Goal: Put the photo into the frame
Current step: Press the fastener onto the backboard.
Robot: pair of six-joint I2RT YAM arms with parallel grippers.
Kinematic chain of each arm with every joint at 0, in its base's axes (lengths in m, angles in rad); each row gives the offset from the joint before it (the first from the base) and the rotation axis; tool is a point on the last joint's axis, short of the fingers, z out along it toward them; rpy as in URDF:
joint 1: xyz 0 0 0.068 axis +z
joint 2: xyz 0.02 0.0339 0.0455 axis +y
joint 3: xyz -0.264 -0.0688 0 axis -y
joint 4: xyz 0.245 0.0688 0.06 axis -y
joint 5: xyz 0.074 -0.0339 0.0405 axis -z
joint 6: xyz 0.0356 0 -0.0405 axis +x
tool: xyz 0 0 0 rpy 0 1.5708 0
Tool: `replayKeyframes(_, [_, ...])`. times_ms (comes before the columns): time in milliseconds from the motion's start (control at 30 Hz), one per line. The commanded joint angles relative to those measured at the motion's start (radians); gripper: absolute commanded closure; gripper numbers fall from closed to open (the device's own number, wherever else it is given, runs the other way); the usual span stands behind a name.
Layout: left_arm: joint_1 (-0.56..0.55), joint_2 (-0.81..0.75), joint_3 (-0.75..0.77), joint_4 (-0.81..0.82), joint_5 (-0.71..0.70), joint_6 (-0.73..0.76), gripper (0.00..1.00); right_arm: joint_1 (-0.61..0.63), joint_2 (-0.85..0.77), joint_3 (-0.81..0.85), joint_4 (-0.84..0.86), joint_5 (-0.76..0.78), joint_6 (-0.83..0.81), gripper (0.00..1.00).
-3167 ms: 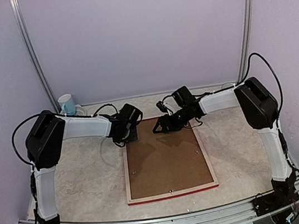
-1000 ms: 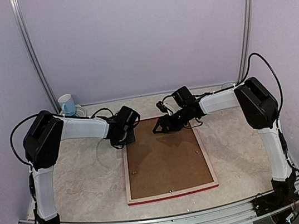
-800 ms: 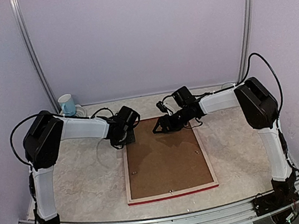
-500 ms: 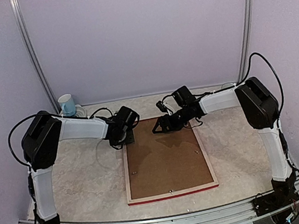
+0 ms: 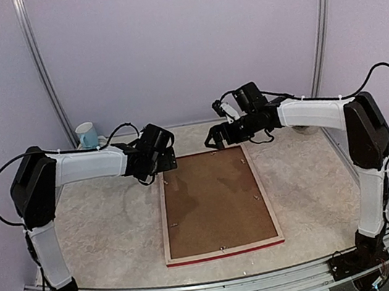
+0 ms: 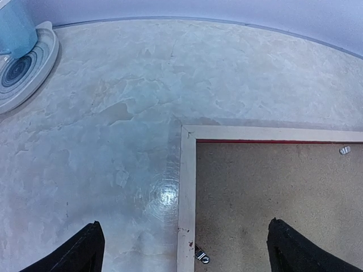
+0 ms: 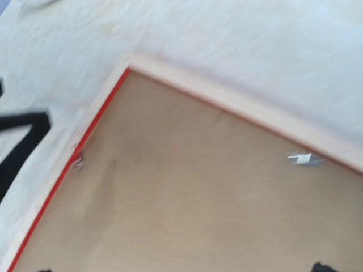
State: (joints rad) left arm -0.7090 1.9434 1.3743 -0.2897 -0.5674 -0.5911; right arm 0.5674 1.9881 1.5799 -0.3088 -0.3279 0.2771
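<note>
from above, the frame (image 5: 165, 227) lies face down mid-table (image 5: 104, 225), brown backing board (image 5: 214, 205) up. the left gripper (image 5: 162, 166) hangs by its far left corner, the right gripper (image 5: 214, 141) over its far edge. a blue mug (image 5: 86, 136) stands back left.

the left wrist camera shows its fingers (image 6: 79, 255) spread wide, holding nothing, astride that pale corner.

the right wrist view is blurred; its fingertips (image 7: 323, 266) just show at the bottom, parted, with only board between.
</note>
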Motion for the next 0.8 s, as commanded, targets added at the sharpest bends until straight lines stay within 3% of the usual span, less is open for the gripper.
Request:
replayKeyframes(0, [-0.017, 0.002, -0.048, 0.037, 0.015, 0.02, 0.01, -0.085, -0.027, -0.013, -0.098, 0.113, -0.003, 0.01])
replayKeyframes(300, [-0.021, -0.009, -0.112, 0.093, 0.047, 0.021, 0.01, -0.21, -0.034, -0.168, -0.018, 0.053, 0.035, 0.06])
replayKeyframes(767, [-0.021, 0.017, -0.129, 0.113, 0.072, 0.015, 0.01, -0.211, 0.107, -0.136, -0.01, 0.027, 0.027, 0.15])
